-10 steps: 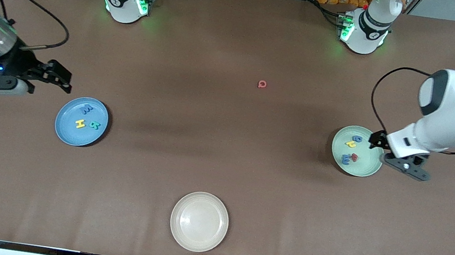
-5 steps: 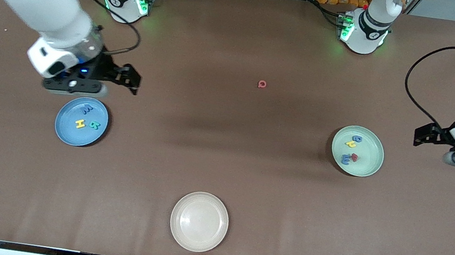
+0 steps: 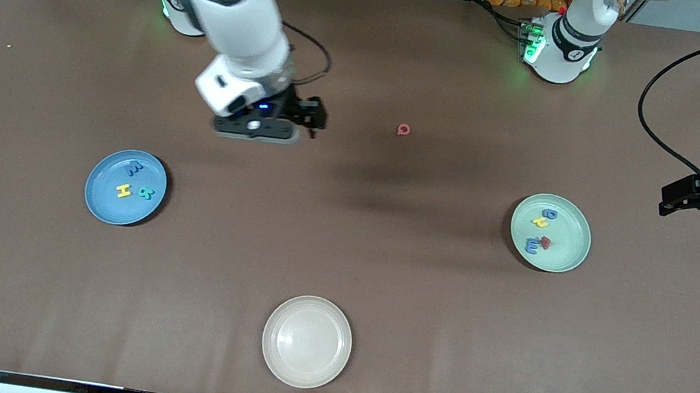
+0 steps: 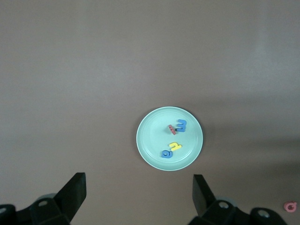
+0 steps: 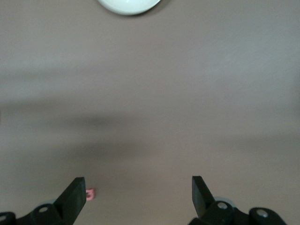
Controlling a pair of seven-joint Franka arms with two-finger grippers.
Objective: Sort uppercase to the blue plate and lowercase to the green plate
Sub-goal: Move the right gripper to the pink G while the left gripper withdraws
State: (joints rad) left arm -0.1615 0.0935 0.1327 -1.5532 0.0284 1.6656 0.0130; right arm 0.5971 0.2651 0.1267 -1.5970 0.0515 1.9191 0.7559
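Over bare table, right pincer (image 3: pixel 316 118) wide open, empty, near red Q (image 3: pixel 404 129).

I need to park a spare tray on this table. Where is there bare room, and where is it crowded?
Bare brown table stretches between the blue plate and green plate, above the cream plate. Crowded: both coloured plates hold letters, and the right gripper hangs beside the red Q.

Left arm is cut off by the front view's edge. Cream plate (image 5: pixel 129 4) is cropped to a sliver in the right wrist view. Red letter (image 5: pixel 90 194) there is blurred and partly hidden by a finger (image 5: pixel 74 197). Letters on the green plate (image 3: pixel 571 255) are too small to read.
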